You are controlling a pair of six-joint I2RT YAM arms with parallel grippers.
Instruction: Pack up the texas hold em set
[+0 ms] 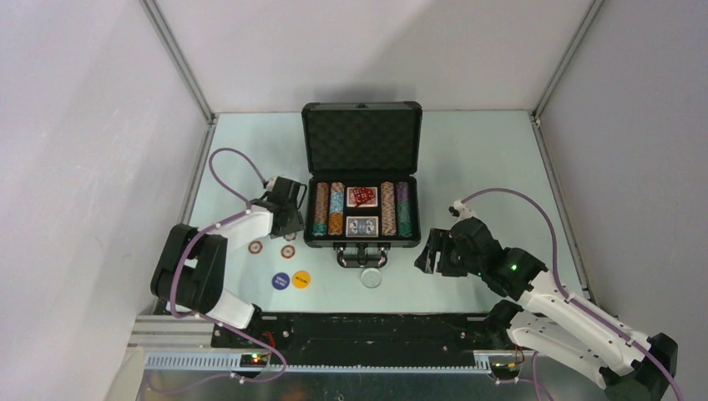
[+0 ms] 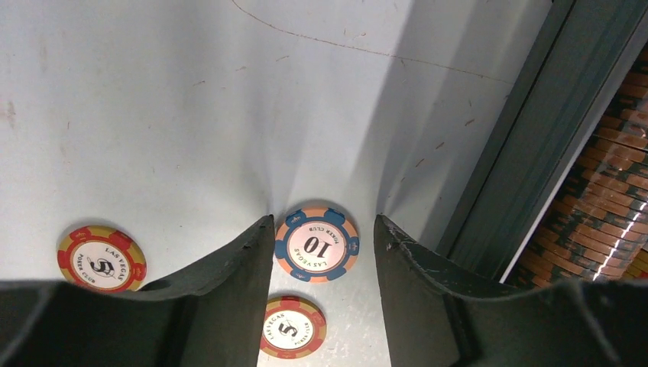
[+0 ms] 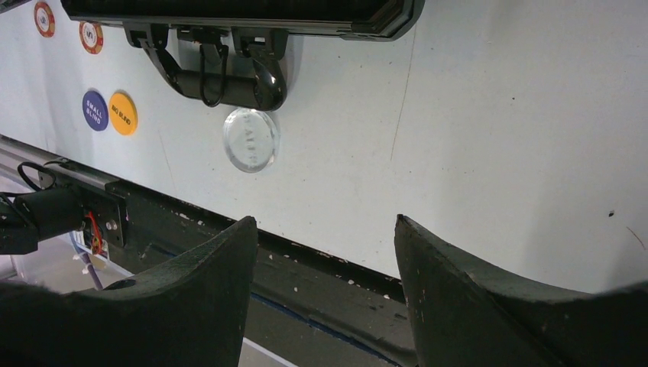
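The black case (image 1: 361, 138) stands open mid-table. It holds rows of striped poker chips (image 1: 329, 209), two card decks (image 1: 362, 225) and red dice (image 1: 361, 195). My left gripper (image 1: 289, 225) hangs just left of the case, pointing down. In the left wrist view it (image 2: 324, 218) is open around a blue-and-orange "10" chip (image 2: 316, 245) lying flat on the table. The chip is near the left finger, with a gap to the right one. Two red "5" chips (image 2: 293, 327) (image 2: 101, 258) lie nearby. My right gripper (image 1: 430, 251) is open and empty, right of the case handle (image 3: 221, 76).
In front of the case lie a blue "small blind" button (image 1: 280, 280), an orange "big blind" button (image 1: 300, 279) and a clear dealer button (image 1: 371, 277). The case's wall (image 2: 520, 153) rises close to my left gripper's right finger. A black rail (image 1: 359, 330) runs along the table's near edge.
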